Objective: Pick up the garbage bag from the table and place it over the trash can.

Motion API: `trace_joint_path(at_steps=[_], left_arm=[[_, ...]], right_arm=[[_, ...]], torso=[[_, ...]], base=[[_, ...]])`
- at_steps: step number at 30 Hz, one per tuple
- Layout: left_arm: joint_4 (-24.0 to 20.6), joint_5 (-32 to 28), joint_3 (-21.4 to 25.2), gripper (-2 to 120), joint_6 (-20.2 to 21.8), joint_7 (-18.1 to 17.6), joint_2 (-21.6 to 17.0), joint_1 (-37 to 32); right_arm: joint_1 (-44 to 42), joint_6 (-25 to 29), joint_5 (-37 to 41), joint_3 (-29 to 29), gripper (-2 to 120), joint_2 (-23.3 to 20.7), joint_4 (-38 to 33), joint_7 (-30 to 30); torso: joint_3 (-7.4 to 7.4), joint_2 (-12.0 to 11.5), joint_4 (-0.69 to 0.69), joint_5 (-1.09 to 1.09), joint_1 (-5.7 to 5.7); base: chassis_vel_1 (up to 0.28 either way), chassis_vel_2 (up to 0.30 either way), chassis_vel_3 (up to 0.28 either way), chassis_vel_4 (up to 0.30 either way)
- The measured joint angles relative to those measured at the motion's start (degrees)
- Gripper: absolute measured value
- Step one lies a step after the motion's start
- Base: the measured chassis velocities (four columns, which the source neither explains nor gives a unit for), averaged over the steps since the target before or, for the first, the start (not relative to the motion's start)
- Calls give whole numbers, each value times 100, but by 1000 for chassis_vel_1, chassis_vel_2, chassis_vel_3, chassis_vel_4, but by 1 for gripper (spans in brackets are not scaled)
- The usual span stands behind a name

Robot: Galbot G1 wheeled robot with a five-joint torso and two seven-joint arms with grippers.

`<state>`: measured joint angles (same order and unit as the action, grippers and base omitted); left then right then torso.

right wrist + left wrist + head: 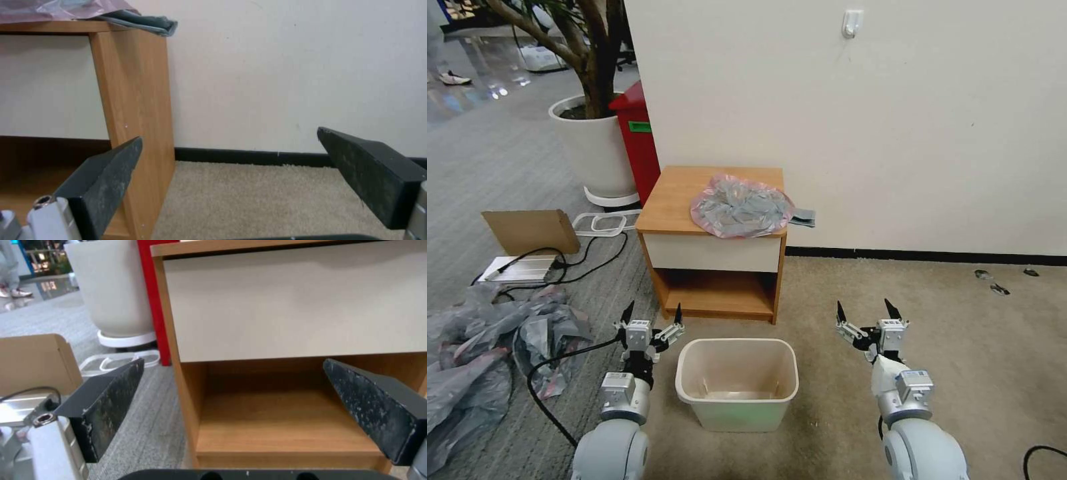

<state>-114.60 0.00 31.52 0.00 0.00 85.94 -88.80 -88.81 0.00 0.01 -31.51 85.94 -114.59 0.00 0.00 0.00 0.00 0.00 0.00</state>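
The garbage bag (742, 205) is laid flat on the bench (677, 193), and the left claw (652, 317) and right claw (865, 312) are held wide apart, holding nothing, beside the trash can (737, 383).

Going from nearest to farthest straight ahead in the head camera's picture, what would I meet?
Trash can → table → garbage bag on its top → wall. The open left gripper and right gripper flank the can.

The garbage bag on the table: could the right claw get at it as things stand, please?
Probably yes: the garbage bag lies uncovered on the table, and the open right claw hangs low with nothing between them.
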Motion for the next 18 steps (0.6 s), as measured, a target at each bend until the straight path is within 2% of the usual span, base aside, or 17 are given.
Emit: trace_joint_path(at_steps=[18], left_arm=[[0, 0, 0, 100, 0, 0, 0, 0]], right_arm=[[0, 0, 0, 0, 100, 0, 0, 0]], torso=[[0, 0, 0, 0, 0]], base=[[0, 0, 0, 0]])
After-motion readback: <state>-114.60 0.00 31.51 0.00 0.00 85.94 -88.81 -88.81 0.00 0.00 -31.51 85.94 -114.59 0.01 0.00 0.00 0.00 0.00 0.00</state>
